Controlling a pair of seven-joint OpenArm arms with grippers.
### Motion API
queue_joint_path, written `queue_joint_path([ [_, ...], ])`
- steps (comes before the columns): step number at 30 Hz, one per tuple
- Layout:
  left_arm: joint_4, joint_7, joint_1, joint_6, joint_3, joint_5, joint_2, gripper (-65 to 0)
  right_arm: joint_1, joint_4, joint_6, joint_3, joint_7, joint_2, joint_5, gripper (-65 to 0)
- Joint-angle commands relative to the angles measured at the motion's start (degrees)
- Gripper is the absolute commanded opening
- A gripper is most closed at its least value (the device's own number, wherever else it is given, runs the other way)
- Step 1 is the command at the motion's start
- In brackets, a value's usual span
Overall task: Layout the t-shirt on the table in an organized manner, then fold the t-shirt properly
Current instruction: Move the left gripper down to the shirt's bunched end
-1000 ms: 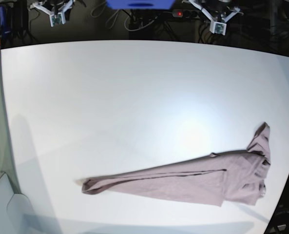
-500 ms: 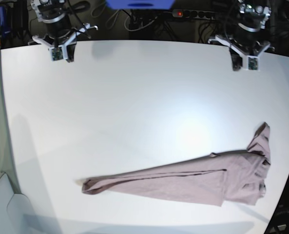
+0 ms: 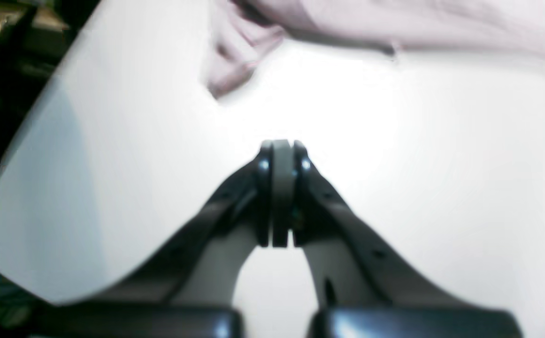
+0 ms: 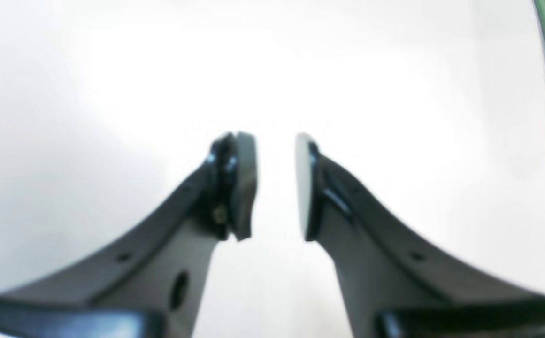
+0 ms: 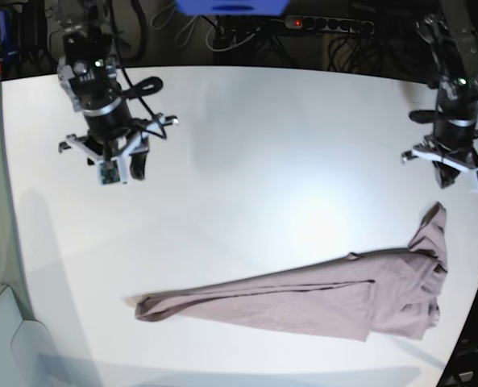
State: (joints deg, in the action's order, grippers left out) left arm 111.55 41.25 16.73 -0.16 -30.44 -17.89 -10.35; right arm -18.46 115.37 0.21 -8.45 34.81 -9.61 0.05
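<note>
Both arms have come forward over the table (image 5: 239, 145); the left gripper (image 3: 281, 150) hangs pinched shut near the bunched t-shirt (image 5: 303, 302), the right gripper (image 4: 274, 141) partly parted and empty. Closed jaws could merely shove cloth toward the near table edge.

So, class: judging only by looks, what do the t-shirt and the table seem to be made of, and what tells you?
The t-shirt: seemingly a soft knit fabric, possibly cotton, matte dusty mauve; it lies crumpled in loose folds and wrinkles. The table: a hard, smooth white top, perhaps laminate or painted board, slightly glossy; a bright glare patch shows on its surface and no grain is visible.
</note>
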Motion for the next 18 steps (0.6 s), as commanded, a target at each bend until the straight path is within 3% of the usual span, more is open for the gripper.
queue_joint_path([
  [1, -0.1, 0.5, -1.9, 0.4, -1.0, -0.4, -0.3, -64.6, 1.3, 1.0, 0.1, -0.5, -0.5, 0.4, 0.3, -45.7],
  [5, -4.6, 2.2, -6.5, 0.4, -3.3, -0.4, -0.8, -64.6, 2.9, 1.0, 0.1, -0.6, 0.9, 2.3, 0.3, -44.6],
  [13, -18.4, 2.5, -15.1, 0.4, -8.1, -0.4, -0.9, -63.7, 2.8, 0.9, 0.2, -1.0, 0.9, 2.2, 0.3, -44.6],
  [15, -21.4, 2.2, -16.5, 0.4, -8.4, -0.4, -0.9, -58.3, 2.6, 0.9, 0.2, -1.0, 0.9, 2.1, 0.3, -44.6],
  [18, -23.6, 2.4, -17.9, 0.4, -8.1, -0.5, -0.9, -39.4, 1.7, 0.9, 0.2, -1.0, 0.9, 2.0, 0.3, -44.6],
])
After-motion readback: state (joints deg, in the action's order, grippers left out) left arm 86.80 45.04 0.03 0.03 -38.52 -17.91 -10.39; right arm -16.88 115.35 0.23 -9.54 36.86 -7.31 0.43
